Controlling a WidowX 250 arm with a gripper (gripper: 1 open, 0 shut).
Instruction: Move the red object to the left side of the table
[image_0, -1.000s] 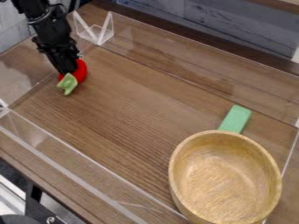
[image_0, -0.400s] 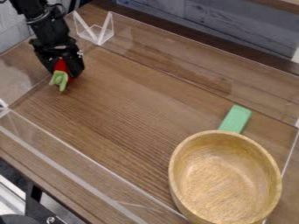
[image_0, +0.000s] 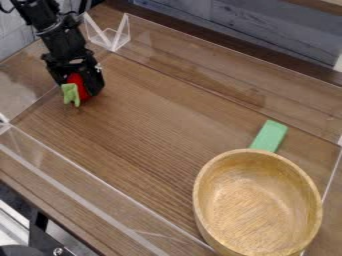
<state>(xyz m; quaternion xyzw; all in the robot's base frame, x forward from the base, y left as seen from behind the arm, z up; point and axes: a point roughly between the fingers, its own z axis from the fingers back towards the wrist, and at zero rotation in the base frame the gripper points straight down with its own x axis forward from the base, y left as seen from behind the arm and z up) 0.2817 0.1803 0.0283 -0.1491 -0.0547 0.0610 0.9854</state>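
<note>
The red object (image_0: 80, 87), a small rounded toy fruit with a light green leafy end, lies on the table (image_0: 160, 130) at its far left. My gripper (image_0: 72, 74) hangs straight over it, its black fingers closed around the fruit. The fruit rests on the wood between the fingers.
A large wooden bowl (image_0: 258, 207) fills the near right corner. A flat light green block (image_0: 270, 135) lies just behind the bowl. Low clear acrylic walls (image_0: 40, 160) edge the tabletop, with a folded clear piece (image_0: 118, 35) at the back left.
The gripper was shut on the red fruit a second ago; its fingers are still closed around it, and the fruit has shifted slightly.
</note>
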